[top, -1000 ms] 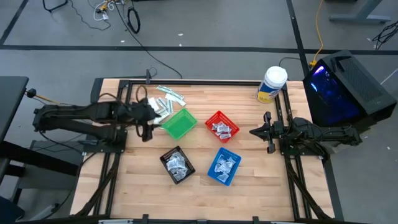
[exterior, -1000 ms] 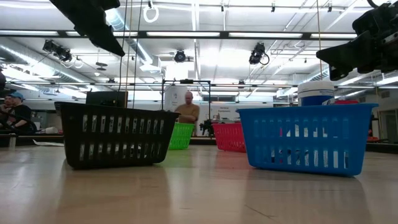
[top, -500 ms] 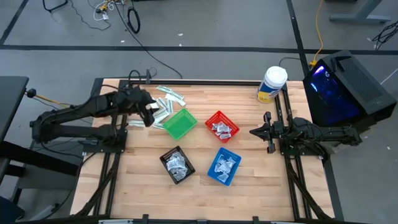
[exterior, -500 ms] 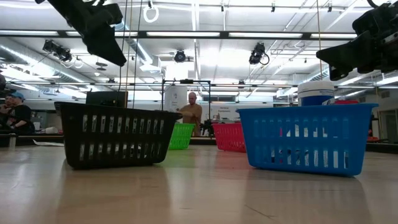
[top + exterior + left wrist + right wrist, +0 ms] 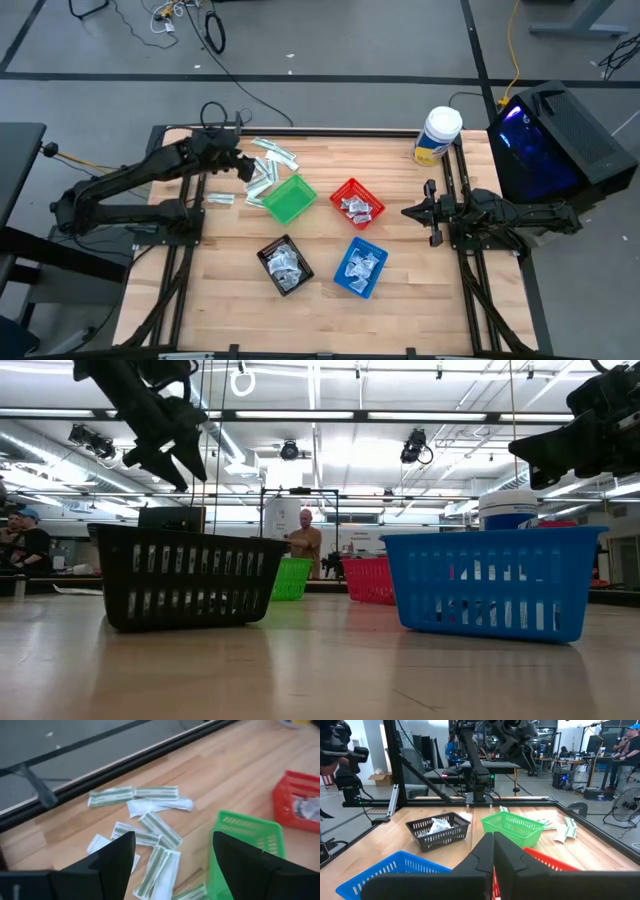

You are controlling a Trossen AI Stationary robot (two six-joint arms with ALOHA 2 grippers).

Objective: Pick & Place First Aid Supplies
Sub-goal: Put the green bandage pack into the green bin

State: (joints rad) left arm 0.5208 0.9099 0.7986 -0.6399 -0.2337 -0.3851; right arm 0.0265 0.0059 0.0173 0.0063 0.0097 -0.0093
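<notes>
Pale-green and white strips (image 5: pixel 156 822) lie scattered flat on the wooden desk (image 5: pixel 400 300) near its far left corner, several overlapping or touching. They sit just beside the green basket (image 5: pixel 289 199), which looks empty. My left hand (image 5: pixel 172 865) hovers above this pile with its fingers spread apart and nothing between them. My right hand (image 5: pixel 408 212) waits at the right edge of the desk, its fingers pressed together.

The red basket (image 5: pixel 356 203), black basket (image 5: pixel 285 265) and blue basket (image 5: pixel 360 267) each hold squarish sachets. I judge the strips are meant for the green one.

The risks, as I see them: the strips lie so flat that my fingers may slide over one without catching it. Because they overlap, I could pinch two together, or drag a neighbour out of place. Coming down close to the green basket, I might knock its wall and shift it.
</notes>
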